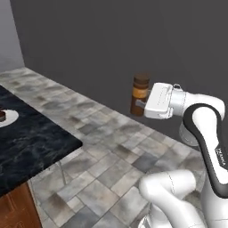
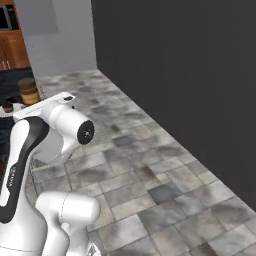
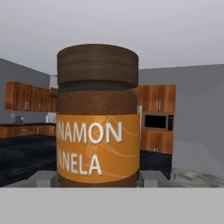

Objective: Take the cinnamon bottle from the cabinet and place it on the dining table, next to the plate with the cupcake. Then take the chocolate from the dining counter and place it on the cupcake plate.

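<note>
The tool [image 1: 141, 105] was clamped on the cinnamon bottle [image 1: 140, 94], holding it upright above the floor [image 1: 111, 151]. The table [image 1: 31, 142] sat well off to its left, with a cupcake [image 1: 2, 116] on a plate [image 1: 10, 118].

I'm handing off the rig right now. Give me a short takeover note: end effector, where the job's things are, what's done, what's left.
End effector: shut on the cinnamon bottle, held upright in the air over the tiled floor.
Dining table: to the left; cupcake sits on its plate there.
Done: bottle is out of the cabinet.
Left: set the bottle beside the cupcake plate, then move the chocolate onto that plate.
</note>
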Controlling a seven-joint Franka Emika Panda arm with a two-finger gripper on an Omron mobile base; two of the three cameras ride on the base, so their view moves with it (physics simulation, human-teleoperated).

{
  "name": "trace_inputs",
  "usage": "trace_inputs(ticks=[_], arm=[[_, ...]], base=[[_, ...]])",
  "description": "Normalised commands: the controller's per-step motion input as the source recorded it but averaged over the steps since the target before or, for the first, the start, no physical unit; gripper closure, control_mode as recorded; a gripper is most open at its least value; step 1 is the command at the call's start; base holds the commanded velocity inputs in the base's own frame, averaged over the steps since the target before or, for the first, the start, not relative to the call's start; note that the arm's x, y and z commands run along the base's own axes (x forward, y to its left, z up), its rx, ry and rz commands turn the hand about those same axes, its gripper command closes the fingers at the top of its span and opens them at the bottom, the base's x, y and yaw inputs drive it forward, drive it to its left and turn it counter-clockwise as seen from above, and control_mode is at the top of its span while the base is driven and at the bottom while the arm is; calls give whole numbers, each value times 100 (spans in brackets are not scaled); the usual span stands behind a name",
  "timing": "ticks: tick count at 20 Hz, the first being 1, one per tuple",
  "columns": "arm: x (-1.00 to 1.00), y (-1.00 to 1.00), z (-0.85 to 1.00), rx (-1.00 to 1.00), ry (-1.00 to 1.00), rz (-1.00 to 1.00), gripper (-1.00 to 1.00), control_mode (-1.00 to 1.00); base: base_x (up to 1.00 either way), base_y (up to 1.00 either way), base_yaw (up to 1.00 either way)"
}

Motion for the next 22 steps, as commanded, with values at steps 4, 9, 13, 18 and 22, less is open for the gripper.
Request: trace_inputs(ticks=[4,9,13,18,22], arm=[[0,0,0,0,0,0,100,100],[0,0,0,0,0,0,100,100],[0,0,0,0,0,0,100,100],[0,0,0,0,0,0,100,100],[0,0,0,0,0,0,100,100]], base=[[58,-30,71],[51,-46,61],[52,-70,48],[50,-89,39],[47,-86,41]])
